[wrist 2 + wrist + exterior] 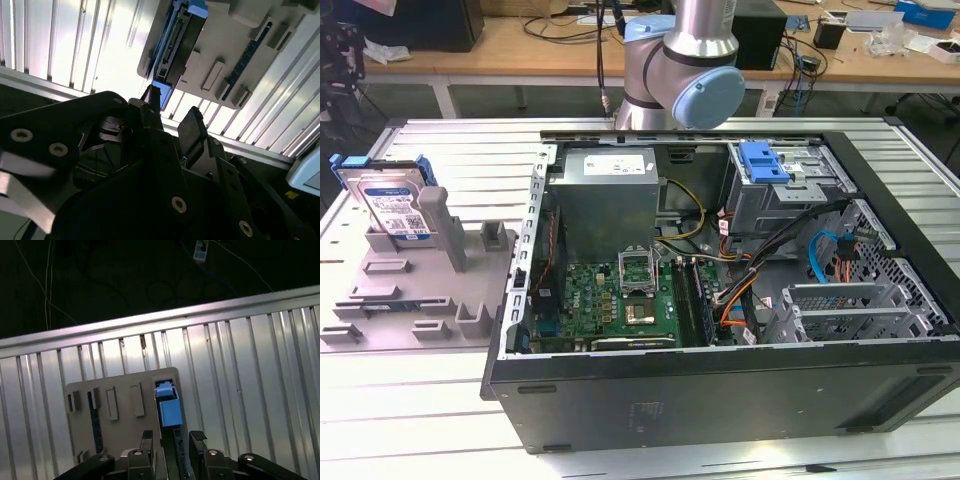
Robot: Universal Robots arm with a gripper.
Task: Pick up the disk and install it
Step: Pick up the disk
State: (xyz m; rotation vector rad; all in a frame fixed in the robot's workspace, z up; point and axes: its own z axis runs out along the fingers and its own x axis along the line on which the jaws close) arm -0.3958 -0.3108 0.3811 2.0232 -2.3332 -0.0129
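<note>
The disk [392,200] stands untouched in its holder [430,292] — nothing installed yet. The hand [172,436] hovers over it, fingers [197,436] apart.

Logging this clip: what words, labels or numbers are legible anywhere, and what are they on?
No text can be read in any view.
White-and-blue label on the disk: print too small.
Label on the power supply: blurred.
Small mark on the computer case front: too small.
Yellow sticker in the second wrist view: blurred.
</note>
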